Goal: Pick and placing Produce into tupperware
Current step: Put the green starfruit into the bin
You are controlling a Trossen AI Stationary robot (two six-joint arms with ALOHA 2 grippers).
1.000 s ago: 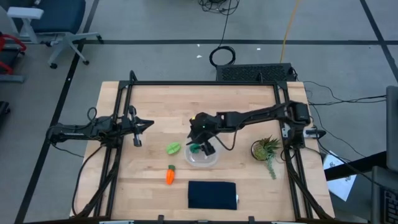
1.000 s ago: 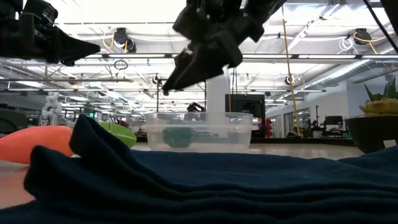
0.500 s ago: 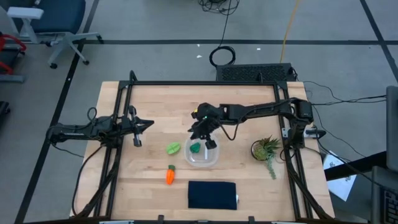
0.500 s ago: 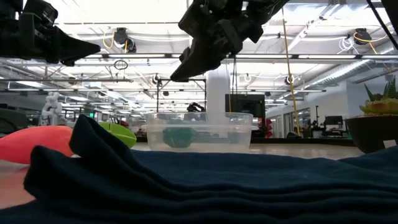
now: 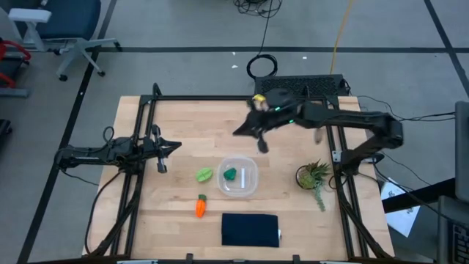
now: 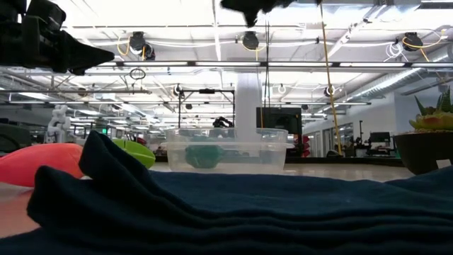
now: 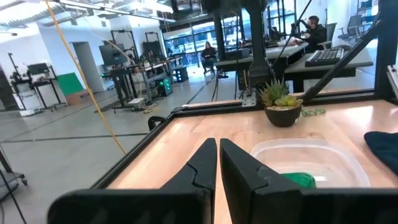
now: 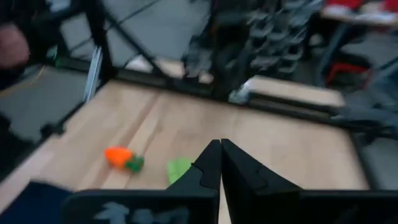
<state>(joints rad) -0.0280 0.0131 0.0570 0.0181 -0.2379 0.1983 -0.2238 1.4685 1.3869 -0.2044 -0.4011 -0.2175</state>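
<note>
Up and away goes the right tool (image 5: 249, 130), lifted off the tupperware (image 5: 238, 176) toward the far side of the tabletop (image 5: 183, 117), its fingers now pressed together on nothing, where a second ago they hung spread over the container; largest first, then: the tabletop carries a dark navy cloth (image 5: 250, 229) at the near edge and a potted plant (image 5: 314, 176) on the right; the left arm waits at the left edge, its left tool (image 5: 165, 149) nearly closed and empty; the tupperware sits mid-table with the dark green piece (image 5: 230, 174) lying inside, so one of three looks done; the leafy piece (image 5: 204, 174) lies just beside the container's left wall; the carrot (image 5: 200, 206) rests nearer the cloth; both remain to be picked and placed.
</note>
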